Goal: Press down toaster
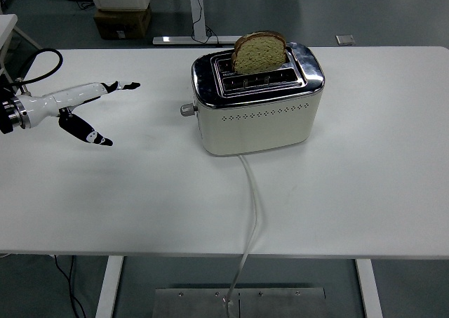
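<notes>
A cream and chrome toaster (258, 107) stands in the middle of the white table (140, 206). A slice of brown bread (259, 51) sticks up out of its rear slot. The lever knob (186, 109) sits high on the toaster's left end. My left hand (105, 111) hovers over the table's left side, well to the left of the knob, fingers spread and holding nothing. The right arm is out of sight.
The toaster's white cord (251, 213) runs from its front face over the table's near edge. Beyond the far edge are a cardboard box (122, 20) and a desk leg (198, 12) on the floor.
</notes>
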